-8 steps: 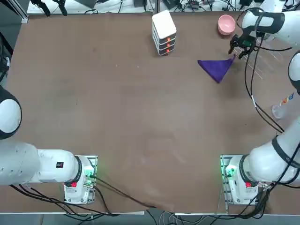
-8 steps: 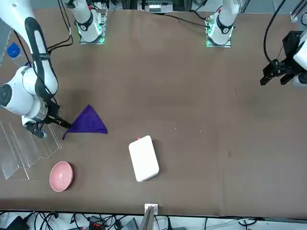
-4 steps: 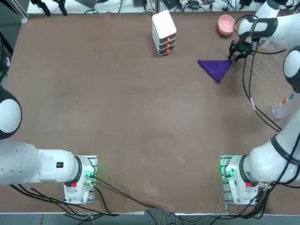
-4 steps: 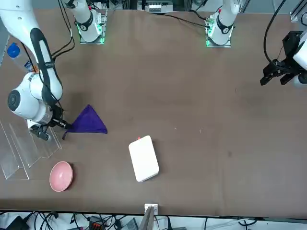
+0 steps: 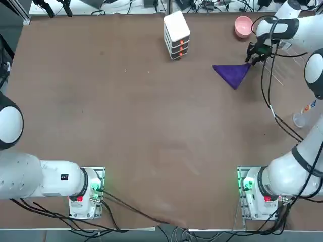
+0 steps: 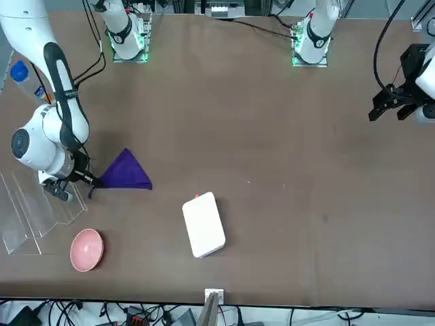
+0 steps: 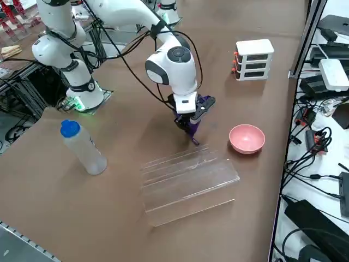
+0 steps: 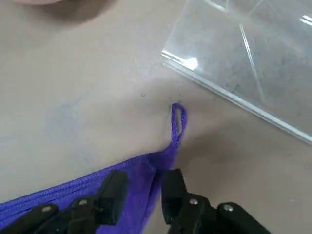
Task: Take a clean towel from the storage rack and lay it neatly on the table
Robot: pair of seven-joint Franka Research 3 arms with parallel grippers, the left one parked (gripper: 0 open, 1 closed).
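The deep purple towel (image 5: 232,73) lies folded into a triangle on the brown table (image 5: 151,126), just beside the clear storage rack (image 7: 188,183). My right gripper (image 5: 251,58) is down at the towel's corner nearest the rack. In the wrist view its two black fingers (image 8: 116,187) stand on either side of that corner, still partly open around the towel (image 8: 146,168), whose hanging loop pokes out beyond the gripper (image 8: 144,178). The front view shows the towel (image 6: 124,173) spreading away from the gripper (image 6: 92,182), with the rack (image 6: 41,204) behind the wrist.
A pink bowl (image 5: 244,25) sits near the rack at the table's far edge. A white stacked box (image 5: 176,34) stands further left. A blue-capped bottle (image 7: 82,147) stands on the rack's other side. Cables (image 5: 270,96) trail from the arm.
My right gripper has shifted slightly towards the towel's corner and lowered, and its fingers have closed in on the cloth. The towel itself has barely moved.
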